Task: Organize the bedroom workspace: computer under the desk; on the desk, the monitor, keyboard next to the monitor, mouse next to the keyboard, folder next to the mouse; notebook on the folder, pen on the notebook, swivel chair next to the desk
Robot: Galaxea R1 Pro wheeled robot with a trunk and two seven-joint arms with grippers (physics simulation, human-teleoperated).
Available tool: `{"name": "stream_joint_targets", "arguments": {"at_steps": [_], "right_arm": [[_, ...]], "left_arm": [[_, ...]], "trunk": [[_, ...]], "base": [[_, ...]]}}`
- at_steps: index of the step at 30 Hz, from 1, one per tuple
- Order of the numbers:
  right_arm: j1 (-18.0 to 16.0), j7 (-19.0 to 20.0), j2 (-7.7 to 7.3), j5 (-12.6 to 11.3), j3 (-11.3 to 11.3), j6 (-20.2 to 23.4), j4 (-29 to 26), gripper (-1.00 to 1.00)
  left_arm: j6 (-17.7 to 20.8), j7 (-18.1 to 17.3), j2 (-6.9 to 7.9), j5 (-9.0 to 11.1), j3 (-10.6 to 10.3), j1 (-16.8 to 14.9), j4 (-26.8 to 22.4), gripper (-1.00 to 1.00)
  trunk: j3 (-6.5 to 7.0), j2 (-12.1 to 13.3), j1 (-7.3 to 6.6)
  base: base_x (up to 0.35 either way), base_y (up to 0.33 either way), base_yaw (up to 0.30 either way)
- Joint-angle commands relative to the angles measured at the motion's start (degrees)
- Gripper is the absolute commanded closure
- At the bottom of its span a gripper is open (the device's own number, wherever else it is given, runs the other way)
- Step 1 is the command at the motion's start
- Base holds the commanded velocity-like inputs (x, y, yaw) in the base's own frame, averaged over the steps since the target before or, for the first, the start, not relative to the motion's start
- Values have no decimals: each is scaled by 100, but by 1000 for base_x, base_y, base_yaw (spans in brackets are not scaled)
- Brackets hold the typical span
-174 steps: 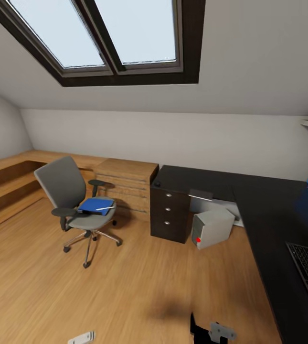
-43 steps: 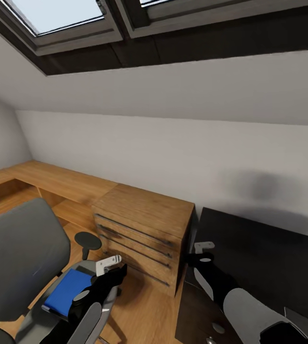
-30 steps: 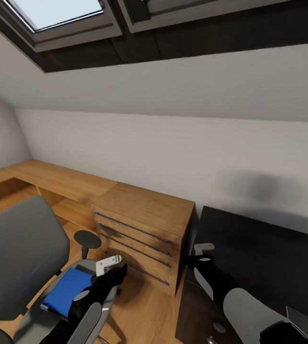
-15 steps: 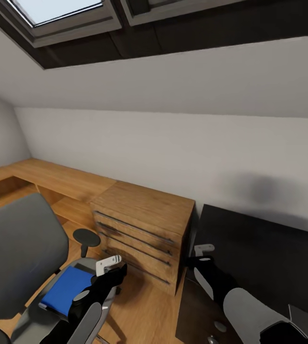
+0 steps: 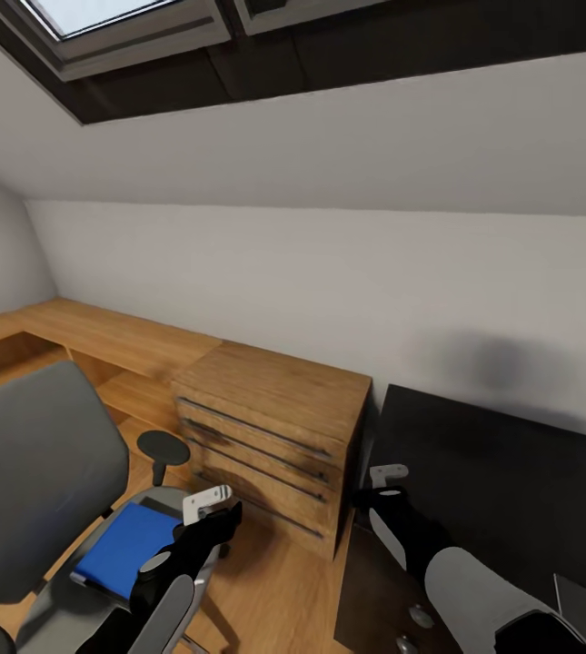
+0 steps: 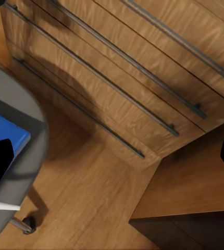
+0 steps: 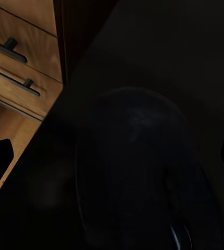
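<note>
Swivel chair (image 5: pixel 34 481): grey padded back and seat, black armrest, standing left of the wooden chest of drawers (image 5: pixel 274 436). Blue folder (image 5: pixel 122 548) flat on its seat. Glossy black desk (image 5: pixel 501 481) right of the chest, a narrow gap between them.

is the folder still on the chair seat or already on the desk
On the seat: the blue folder lies flat on the swivel chair, beside the left gripper.

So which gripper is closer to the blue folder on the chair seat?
The left. The left gripper hovers just beside the folder, at the edge of the swivel chair seat. The right gripper is over the black desk, beyond the wooden drawer chest.
</note>
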Motion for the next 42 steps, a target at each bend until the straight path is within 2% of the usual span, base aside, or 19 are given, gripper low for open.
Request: {"name": "stream_joint_targets", "arguments": {"at_steps": [1,11,23,24,42], "right_arm": [[-6,-46,-8,-56,49,29,-10,-100],[-13,-47,-138,-63,49,30,-18,-100],[-13,-52,-148,-65,49,37,-11,-100],[-13,-52,-147,-65,49,37,-10,100],[-13,-54,-132,-65,50,31,-19,100]], "left_arm": [[7,49,5,45,-14,-6,-9,-100],[7,46,9,73,-12,-6,-1,-100],[24,42,10,76,-18,-6,0,-100],[24,42,10,76,-18,-6,0,-100],[86,42,-6,84,-27,-6,17,-100]], "trunk": [[-25,-46,23],[-25,-46,23],[-25,-46,23],[-25,-46,23],[-25,-46,23]], "base": [[0,0,0],[0,0,0],[0,0,0],[0,0,0],[0,0,0]]}}
